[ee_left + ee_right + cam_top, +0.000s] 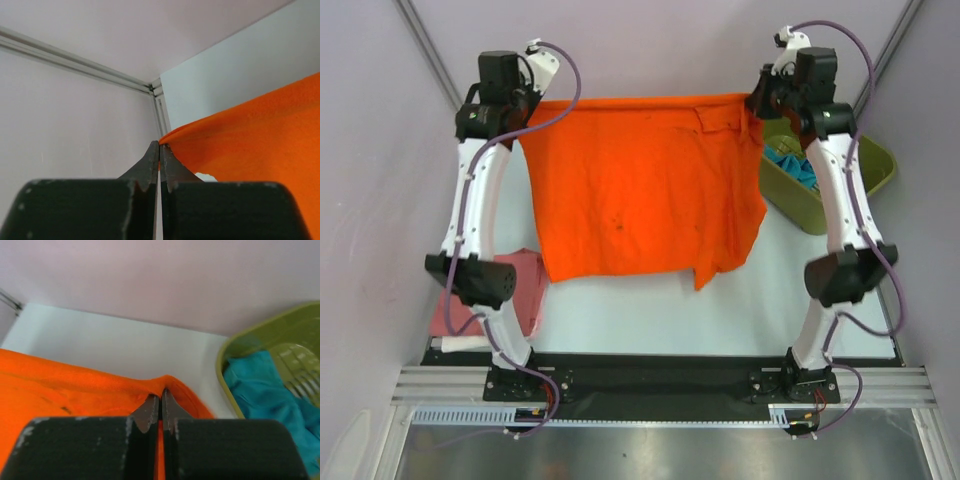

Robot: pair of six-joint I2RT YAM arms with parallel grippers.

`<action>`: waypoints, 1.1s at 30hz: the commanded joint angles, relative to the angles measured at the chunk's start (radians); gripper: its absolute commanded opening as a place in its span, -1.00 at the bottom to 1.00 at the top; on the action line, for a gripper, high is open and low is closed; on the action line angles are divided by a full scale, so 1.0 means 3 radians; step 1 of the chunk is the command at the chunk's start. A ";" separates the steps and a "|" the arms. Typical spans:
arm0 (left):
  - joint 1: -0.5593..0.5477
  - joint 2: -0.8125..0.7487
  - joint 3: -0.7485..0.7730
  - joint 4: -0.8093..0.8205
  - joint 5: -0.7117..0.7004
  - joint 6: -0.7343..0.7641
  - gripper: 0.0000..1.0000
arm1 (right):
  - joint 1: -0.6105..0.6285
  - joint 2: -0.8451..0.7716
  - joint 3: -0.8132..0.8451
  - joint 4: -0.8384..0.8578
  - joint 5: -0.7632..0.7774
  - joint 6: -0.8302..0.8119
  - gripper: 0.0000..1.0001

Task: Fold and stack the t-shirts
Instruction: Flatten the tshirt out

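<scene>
The bright orange t-shirt (645, 185) hangs stretched between both grippers above the white table. My left gripper (525, 103) is shut on its far left corner; in the left wrist view the cloth (250, 135) runs right from the closed gripper (159, 146). My right gripper (758, 103) is shut on the far right corner; in the right wrist view the cloth (90, 385) bunches over the closed gripper (161, 397). A folded pink t-shirt (525, 290) lies at the near left with a white one (455, 344) under it. A teal-blue t-shirt (790, 165) lies in the basket.
An olive-green basket (865, 180) stands at the far right of the table, also in the right wrist view (260, 335). Pale walls close in on the left, far and right sides. The black rail (660, 385) with the arm bases runs along the near edge.
</scene>
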 commanded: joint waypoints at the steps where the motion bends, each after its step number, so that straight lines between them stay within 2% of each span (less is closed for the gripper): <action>1: 0.0172 0.0216 0.0519 0.0612 -0.0644 0.0048 -0.99 | -0.0130 0.0514 0.0993 0.0429 -0.0277 0.0357 -1.00; 2: 0.0192 0.0297 0.0580 0.0736 -0.0695 0.0109 -0.99 | -0.0145 0.0607 0.1376 0.0449 -0.0354 0.0540 -1.00; 5: 0.0193 0.0314 0.0611 0.1084 -0.0747 0.0212 -0.99 | -0.0222 0.0680 0.1553 0.0811 -0.0487 0.0766 -1.00; 6: 0.0193 0.0293 0.0611 0.1161 -0.0732 0.0217 -0.99 | -0.0242 0.0629 0.1427 0.1066 -0.0467 0.0817 -1.00; 10: 0.0198 0.0201 0.0413 0.1310 -0.0661 0.0278 -0.99 | -0.0344 0.0399 0.0997 0.1390 -0.0293 0.0895 -1.00; 12: 0.0203 0.0064 -0.0016 0.1482 -0.0589 0.0309 -0.99 | -0.0355 0.0297 0.0838 0.1385 -0.0404 0.0910 -1.00; 15: 0.0203 -0.0126 -0.0609 0.1565 -0.0512 0.0330 -0.99 | -0.0335 0.0119 0.0292 0.1355 -0.0741 0.0844 -1.00; 17: 0.0198 -0.0263 -0.1073 0.1581 -0.0466 0.0325 -0.99 | -0.0284 0.0006 -0.0234 0.1268 -0.0748 0.0757 -1.00; 19: 0.0198 -0.0356 -0.1417 0.1576 -0.0328 0.0309 -0.99 | -0.0177 -0.0188 -0.0567 0.1013 -0.0503 0.0574 -1.00; 21: 0.0193 -0.0514 -0.1974 0.1571 -0.0221 0.0314 -0.99 | -0.0100 -0.0352 -0.1145 0.0804 -0.0254 0.0460 -1.00; 23: 0.0188 -0.0667 -0.2525 0.1560 -0.0180 0.0350 -0.99 | 0.0038 -0.0608 -0.1731 0.0726 -0.0150 0.0322 -1.00; 25: 0.0188 -0.0775 -0.2900 0.1586 -0.0159 0.0396 -0.99 | 0.0196 -0.0797 -0.2091 0.0578 -0.0043 0.0251 -0.95; 26: 0.0188 -0.0882 -0.3246 0.1606 -0.0154 0.0431 -0.99 | 0.0233 -0.0838 -0.2229 0.0512 -0.0027 0.0205 -0.94; 30: 0.0188 -0.1011 -0.3806 0.1627 -0.0072 0.0396 -0.99 | 0.0407 -0.0839 -0.2975 0.0246 -0.0053 0.0209 -0.91; 33: 0.0188 -0.0990 -0.3985 0.1632 -0.0042 0.0309 -0.99 | 0.0453 -0.0609 -0.3181 0.0331 -0.0094 0.0245 -0.90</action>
